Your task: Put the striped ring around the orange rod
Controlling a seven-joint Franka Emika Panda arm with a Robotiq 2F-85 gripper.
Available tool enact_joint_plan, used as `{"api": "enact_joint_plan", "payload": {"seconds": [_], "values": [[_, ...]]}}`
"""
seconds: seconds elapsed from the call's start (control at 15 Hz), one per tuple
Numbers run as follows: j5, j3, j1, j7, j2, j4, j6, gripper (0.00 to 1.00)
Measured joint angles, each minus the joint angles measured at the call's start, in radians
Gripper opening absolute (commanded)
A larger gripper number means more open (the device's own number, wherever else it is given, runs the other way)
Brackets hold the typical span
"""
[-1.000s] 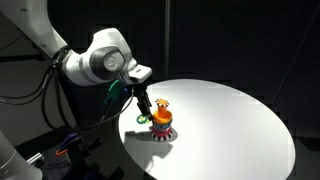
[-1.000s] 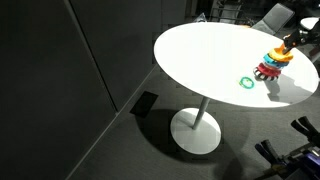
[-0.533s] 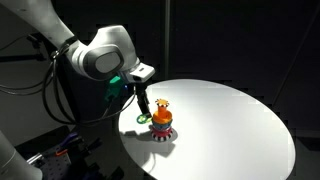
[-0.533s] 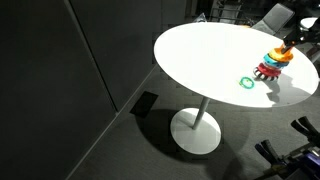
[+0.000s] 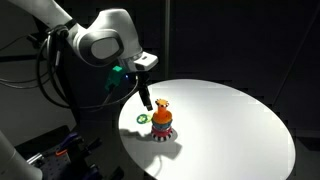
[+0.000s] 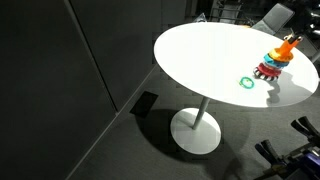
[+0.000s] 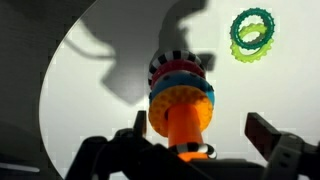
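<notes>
The orange rod (image 7: pixel 180 122) rises from a stack of coloured rings (image 7: pixel 182 80) on the white round table; it also shows in both exterior views (image 5: pixel 162 108) (image 6: pixel 287 46). A dark-and-white striped ring (image 7: pixel 193 152) sits around the rod near its top end. A striped layer also shows at the bottom of the stack (image 7: pixel 172 60). My gripper (image 7: pixel 200 134) is open, its fingers wide apart on either side of the rod and touching nothing. In an exterior view the gripper (image 5: pixel 147 101) hangs just beside and above the stack.
Two toothed green rings lie flat on the table beside the stack, also seen in both exterior views (image 5: pixel 142 118) (image 6: pixel 247 82). The stack stands near the table's edge (image 5: pixel 130 140). The room around is dark.
The arm has lifted and the gripper has drawn up and away from the rod's top. In an exterior view the rod's top now shows uncovered.
</notes>
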Motion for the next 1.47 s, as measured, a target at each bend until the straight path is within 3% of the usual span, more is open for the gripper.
{"api": "enact_joint_plan", "payload": {"seconds": [0.6,1.47], "values": [[0.149,0.001,0.009,-0.171,-0.02,0.068,-0.101,1.0],[0.158,0.012,0.013,-0.178,0.069,0.129,-0.112,1.0]]}}
